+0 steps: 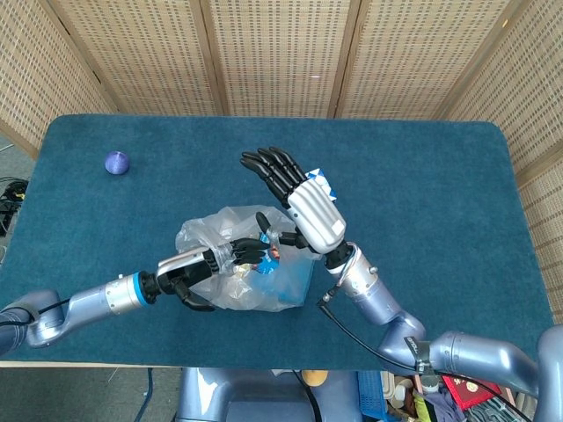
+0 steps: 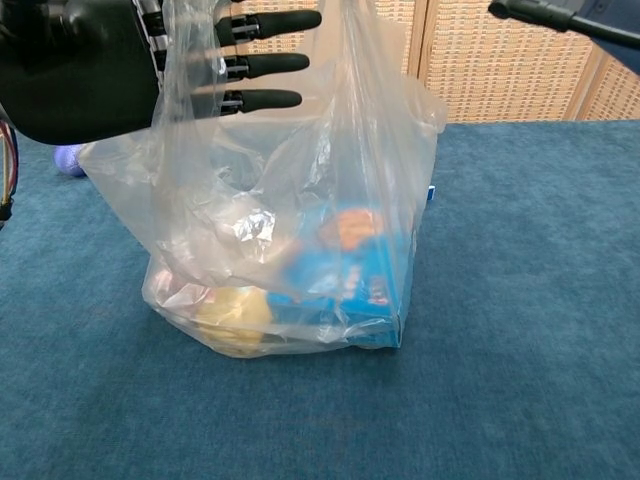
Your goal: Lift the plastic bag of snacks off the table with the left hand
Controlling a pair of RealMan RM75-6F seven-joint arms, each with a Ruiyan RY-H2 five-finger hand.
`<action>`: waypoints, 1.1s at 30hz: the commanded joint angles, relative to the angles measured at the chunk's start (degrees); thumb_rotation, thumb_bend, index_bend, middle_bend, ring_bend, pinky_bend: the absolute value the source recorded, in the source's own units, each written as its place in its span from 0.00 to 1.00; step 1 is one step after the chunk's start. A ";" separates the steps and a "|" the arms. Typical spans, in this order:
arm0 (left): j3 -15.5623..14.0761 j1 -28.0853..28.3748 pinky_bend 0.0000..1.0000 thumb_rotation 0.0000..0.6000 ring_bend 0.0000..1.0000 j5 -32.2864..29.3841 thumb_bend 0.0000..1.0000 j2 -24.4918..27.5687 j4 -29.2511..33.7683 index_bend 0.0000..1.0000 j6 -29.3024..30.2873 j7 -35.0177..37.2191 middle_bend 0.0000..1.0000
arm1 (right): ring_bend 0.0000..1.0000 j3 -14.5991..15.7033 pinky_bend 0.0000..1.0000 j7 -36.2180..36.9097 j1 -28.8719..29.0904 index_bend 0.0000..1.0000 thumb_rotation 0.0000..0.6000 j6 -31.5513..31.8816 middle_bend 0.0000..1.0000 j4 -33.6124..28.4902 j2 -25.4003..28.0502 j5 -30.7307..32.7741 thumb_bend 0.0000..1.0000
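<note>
The clear plastic bag (image 1: 264, 281) of snacks stands on the blue table (image 1: 422, 193) near its front middle. In the chest view the bag (image 2: 310, 190) rests on the cloth, with a blue packet (image 2: 350, 285) and a yellow snack (image 2: 235, 312) inside. My left hand (image 1: 198, 268) reaches in from the left. Its straight fingers (image 2: 265, 66) pass through one raised handle, the plastic draped over them without a grip. My right hand (image 1: 308, 207) hovers above the bag's far side, fingers spread. The other handle rises toward its thumb; whether it pinches the plastic is hidden.
A small purple ball (image 1: 116, 163) lies at the far left of the table, also seen behind the bag as the ball (image 2: 66, 158) in the chest view. Wicker screens stand behind the table. My right forearm (image 1: 378, 303) crosses the front right.
</note>
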State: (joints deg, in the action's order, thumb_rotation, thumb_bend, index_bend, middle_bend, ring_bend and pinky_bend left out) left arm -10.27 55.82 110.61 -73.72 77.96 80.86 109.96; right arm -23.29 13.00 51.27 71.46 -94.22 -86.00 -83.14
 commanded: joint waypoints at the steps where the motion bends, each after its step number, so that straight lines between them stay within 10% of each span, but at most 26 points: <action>1: 0.14 0.06 0.00 0.79 0.00 -0.23 0.20 -0.67 0.26 0.00 0.31 -0.28 0.00 | 0.00 -0.09 0.00 0.02 -0.03 0.05 1.00 0.02 0.10 -0.25 0.06 0.18 0.59; 33: 3.99 2.52 0.00 0.78 0.00 -5.83 0.20 -5.25 2.30 0.00 -6.00 -7.73 0.00 | 0.00 -0.60 0.00 -0.24 0.93 0.05 1.00 -1.28 0.10 -0.23 0.14 1.49 0.59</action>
State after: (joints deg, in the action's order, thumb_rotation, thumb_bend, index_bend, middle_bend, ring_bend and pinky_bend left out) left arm -6.54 58.07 104.98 -78.99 80.05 75.13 102.47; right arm -23.88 12.82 52.15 70.24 -94.43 -85.91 -81.65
